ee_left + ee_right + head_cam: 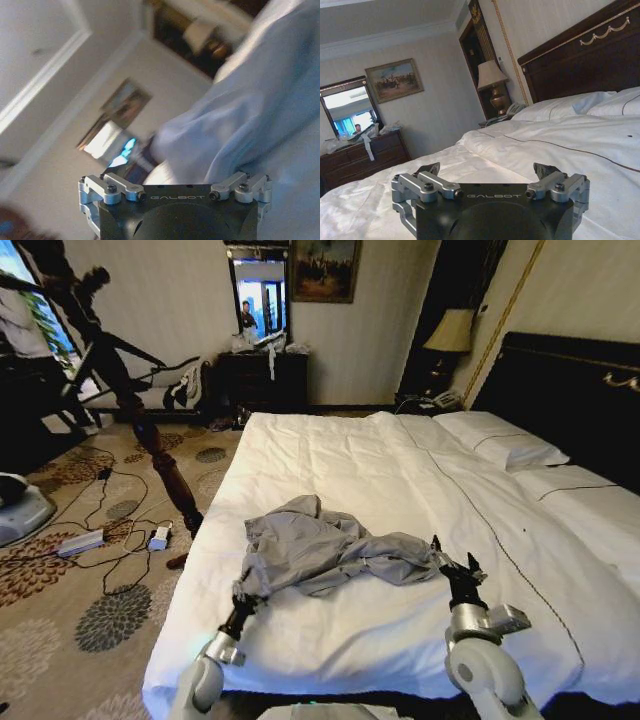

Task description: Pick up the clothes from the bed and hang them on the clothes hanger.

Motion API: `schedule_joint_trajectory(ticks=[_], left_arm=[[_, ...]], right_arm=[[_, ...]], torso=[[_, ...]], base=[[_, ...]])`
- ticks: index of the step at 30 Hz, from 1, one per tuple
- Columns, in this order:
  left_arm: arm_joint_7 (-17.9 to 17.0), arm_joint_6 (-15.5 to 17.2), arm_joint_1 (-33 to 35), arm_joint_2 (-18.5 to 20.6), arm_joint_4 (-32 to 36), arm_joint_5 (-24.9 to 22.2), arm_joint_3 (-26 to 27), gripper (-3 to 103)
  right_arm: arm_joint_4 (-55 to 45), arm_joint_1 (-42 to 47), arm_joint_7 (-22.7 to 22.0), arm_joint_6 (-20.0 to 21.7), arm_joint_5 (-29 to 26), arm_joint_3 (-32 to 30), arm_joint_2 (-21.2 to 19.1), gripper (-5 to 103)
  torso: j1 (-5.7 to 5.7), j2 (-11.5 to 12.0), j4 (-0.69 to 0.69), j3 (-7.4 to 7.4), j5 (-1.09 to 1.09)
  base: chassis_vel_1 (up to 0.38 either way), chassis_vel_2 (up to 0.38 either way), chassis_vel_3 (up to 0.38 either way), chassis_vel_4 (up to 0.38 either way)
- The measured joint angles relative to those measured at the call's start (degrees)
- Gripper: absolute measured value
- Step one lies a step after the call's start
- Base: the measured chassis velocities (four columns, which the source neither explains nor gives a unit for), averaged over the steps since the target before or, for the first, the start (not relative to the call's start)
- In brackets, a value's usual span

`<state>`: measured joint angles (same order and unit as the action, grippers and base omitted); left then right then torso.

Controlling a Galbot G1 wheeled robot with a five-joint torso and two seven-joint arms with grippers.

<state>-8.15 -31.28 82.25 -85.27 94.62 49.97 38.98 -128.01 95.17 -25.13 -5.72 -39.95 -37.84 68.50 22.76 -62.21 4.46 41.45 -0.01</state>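
1. Blue-grey thin fabric covers the tips of the left gripper (243,602) in the head view, so its fingers cannot be made out there; the gripper sits at the near left corner of the shirt (325,548), its black wrist poking out from under the cloth's edge.
2. In the left wrist view the shirt (240,115) bulks up pale and blurred right against the gripper body, and only the silver finger linkages show at the frame's lower edge; the fingers are apart, not pinched on the cloth.
3. The right gripper (455,562) stands with its black fingers spread apart, holding nothing, its tips pointing up the bed just at the shirt's right-hand end, where a sleeve trails toward it.
4. The right wrist view shows the same fingers (547,171) wide apart, with bare white duvet between them; the shirt lies outside that view.
5. The shirt lies crumpled on the near half of the bed (400,640), closer to its left edge, spread between the two grippers.
6. Beyond it the white duvet runs to the pillows (497,440) and the dark headboard (570,400) at the right.
7. Left of the bed, on the patterned carpet, a dark turned-wood pole (165,465) leans, its top cut off by the frame.
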Motion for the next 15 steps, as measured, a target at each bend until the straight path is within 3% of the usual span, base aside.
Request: schedule_joint_trajectory(ticks=[4, 5, 9, 15], left_arm=[[-1.67, 4.6, -2.65, 3.22, -0.36, -10.68, 4.43, 100], [-1.67, 4.6, -2.65, 3.22, -0.36, -10.68, 4.43, 100], [-2.55, 7.78, -2.61, 6.21, 0.48, -20.75, 6.49, 100], [-1.74, 7.1, -0.75, 7.31, 1.95, -22.02, 5.95, 100]], right_arm=[[-0.59, 0.62, 0.01, -0.09, 0.1, -0.12, -0.38, 100], [-0.59, 0.62, 0.01, -0.09, 0.1, -0.12, -0.38, 100], [-0.65, 0.75, 0.04, -0.18, 0.54, 0.23, -0.31, 100], [-0.59, 0.68, 0.08, -0.21, 0.85, 0.79, 0.18, 100]], torso=[[0.0, 0.0, 0.0, 0.0, 0.0], [0.0, 0.0, 0.0, 0.0, 0.0], [0.0, 0.0, -0.01, 0.0, 0.0], [0.0, 0.0, -0.01, 0.0, 0.0]], base=[[0.0, 0.0, 0.0, 0.0], [0.0, 0.0, 0.0, 0.0], [0.0, 0.0, 0.0, 0.0], [0.0, 0.0, 0.0, 0.0]])
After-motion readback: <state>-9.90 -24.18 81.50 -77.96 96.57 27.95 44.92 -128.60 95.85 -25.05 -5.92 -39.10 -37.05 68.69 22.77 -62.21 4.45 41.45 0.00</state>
